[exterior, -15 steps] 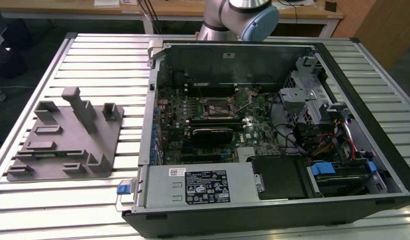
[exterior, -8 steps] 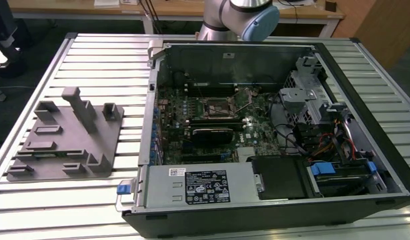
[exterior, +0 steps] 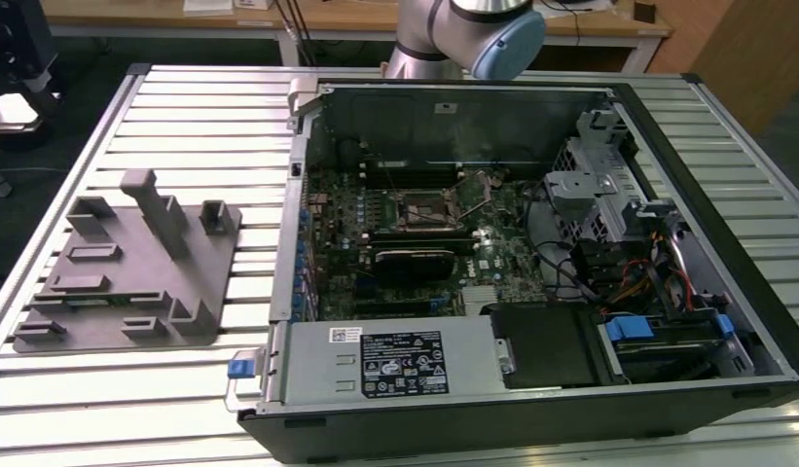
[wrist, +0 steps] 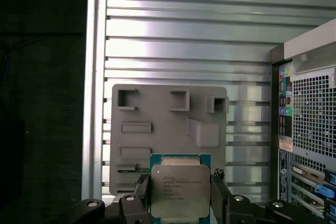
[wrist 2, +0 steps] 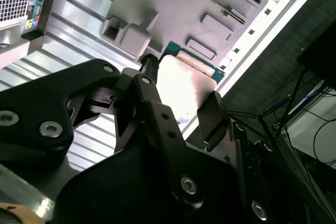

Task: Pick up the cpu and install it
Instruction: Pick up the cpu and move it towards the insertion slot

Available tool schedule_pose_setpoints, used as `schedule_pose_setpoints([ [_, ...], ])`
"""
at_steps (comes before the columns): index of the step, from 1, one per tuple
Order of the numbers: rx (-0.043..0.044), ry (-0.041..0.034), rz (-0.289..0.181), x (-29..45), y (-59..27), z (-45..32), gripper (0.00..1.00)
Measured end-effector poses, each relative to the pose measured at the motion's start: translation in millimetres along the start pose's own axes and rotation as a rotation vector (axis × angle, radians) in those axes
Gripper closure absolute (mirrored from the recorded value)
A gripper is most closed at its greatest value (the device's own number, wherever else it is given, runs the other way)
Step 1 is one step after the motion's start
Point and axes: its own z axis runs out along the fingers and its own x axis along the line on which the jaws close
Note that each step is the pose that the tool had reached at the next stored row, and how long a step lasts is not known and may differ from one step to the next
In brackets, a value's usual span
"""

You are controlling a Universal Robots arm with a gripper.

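The cpu [wrist: 180, 181] is clamped by its edges in the gripper [wrist: 180, 191], held clear above the grey parts fixture [wrist: 168, 124] on the slatted table [wrist: 184, 35]. Pick-up looks done. The motherboard socket [exterior: 425, 206] in the open computer case [exterior: 710, 195] sits empty, so the cpu is not yet installed.

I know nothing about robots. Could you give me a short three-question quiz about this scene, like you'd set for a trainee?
1. True or false: in the first wrist view, the gripper is shut on the cpu.
2. The grey fixture plate lies on: A) the slatted metal table; B) the floor; C) a chair.
3. Fill in: in the exterior view, the square socket sits ___ the open computer case.

Key: 1 true; 2 A; 3 inside.
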Motion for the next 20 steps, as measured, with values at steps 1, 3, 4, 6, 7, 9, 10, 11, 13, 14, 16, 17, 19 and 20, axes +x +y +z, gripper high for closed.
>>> schedule_pose_setpoints([
  [1, 0.0, 0.0001, 0.0, -2.0, 0.1, 0.1, 0.45],
  [3, 0.0, 0.0, 0.0, -6.1, 0.1, 0.3, 0.45],
  [4, 0.0, 0.0001, 0.0, -8.1, 0.2, 0.4, 0.45],
  [6, 0.0, 0.0, 0.0, -11.9, 0.2, 0.6, 0.45],
  [7, 0.0, 0.0, 0.0, -13.7, 0.2, 0.8, 0.45],
  [9, 0.0, 0.0, 0.0, -17.4, 0.3, 1.0, 0.45],
  [10, 0.0, -0.0001, 0.0, -19.4, 0.3, 1.1, 0.45],
  [11, 0.0, 0.0, 0.0, -21.6, 0.2, 1.2, 0.45],
  [13, 0.0, 0.0, 0.0, -26.1, 0.2, 1.4, 0.45],
  [14, 0.0, 0.0, 0.0, -28.4, 0.2, 1.6, 0.45],
  [16, 0.0, 0.0, 0.0, -33.3, 0.2, 1.9, 0.45],
  [17, 0.0, 0.0, 0.0, -35.7, 0.2, 2.0, 0.45],
  [19, 0.0, 0.0, 0.0, -40.2, 0.2, 2.2, 0.45],
  [20, 0.0, 0.0, 0.0, -42.2, 0.3, 2.3, 0.45],
])
